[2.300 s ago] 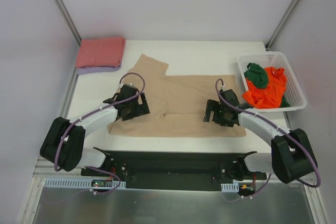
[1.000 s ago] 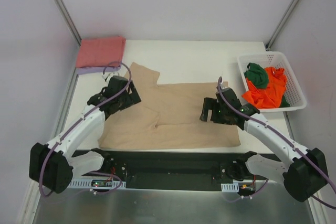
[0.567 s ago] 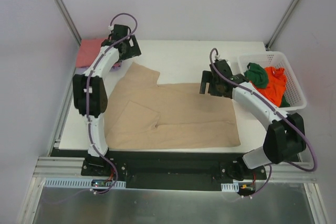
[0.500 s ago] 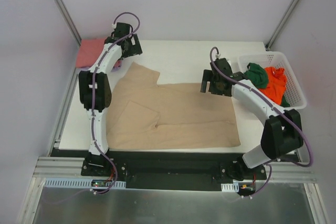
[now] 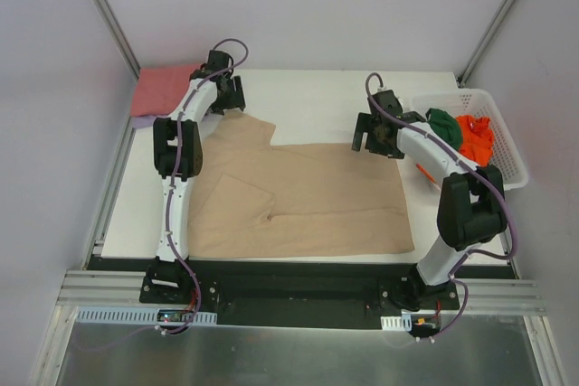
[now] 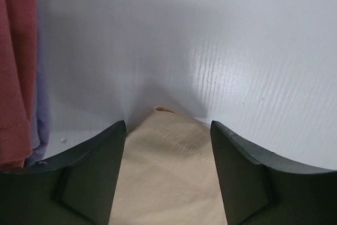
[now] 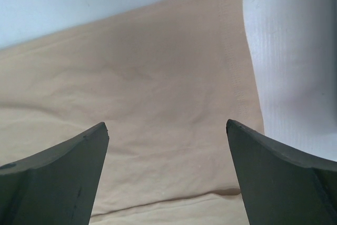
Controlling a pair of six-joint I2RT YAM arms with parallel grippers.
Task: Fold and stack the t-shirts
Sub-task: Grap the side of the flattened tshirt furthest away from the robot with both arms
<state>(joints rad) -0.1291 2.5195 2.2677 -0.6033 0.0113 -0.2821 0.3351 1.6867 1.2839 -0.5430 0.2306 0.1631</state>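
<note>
Left gripper (image 5: 226, 94): jaws apart, nothing held. In its wrist view the gripper (image 6: 167, 126) has the far-left sleeve corner of the tan shirt (image 6: 168, 183) between its two fingers (image 6: 79, 183). The corner's point reaches just past the fingertips onto the white table (image 6: 237, 51). Contact between fingers and cloth cannot be confirmed.

Right gripper (image 5: 374, 136): jaws apart, nothing held. In its wrist view the gripper (image 7: 167, 126) is above the tan shirt (image 7: 147, 67) near its far-right corner. The stitched hem runs along the right side, and bare table (image 7: 295, 51) lies beyond it.

Tan shirt (image 5: 308, 196): spread flat across the middle of the table (image 5: 317, 97), its near side folded over toward the middle, one sleeve pointing to the far left. A crease shows left of centre. The near edge lies close to the table's near edge.

Far-left corner: pink shirt (image 5: 163, 89) folded, resting on a folded lavender shirt (image 5: 147, 120) whose edge shows beneath it. From the left wrist, the pink shirt (image 6: 16, 51) and lavender shirt (image 6: 40, 104) lie just left of the left finger.

Right side: white basket (image 5: 470, 94) on the table, holding the orange shirt (image 5: 475, 137) and green shirt (image 5: 441, 124), both crumpled. The right arm passes close beside the basket's left wall.
</note>
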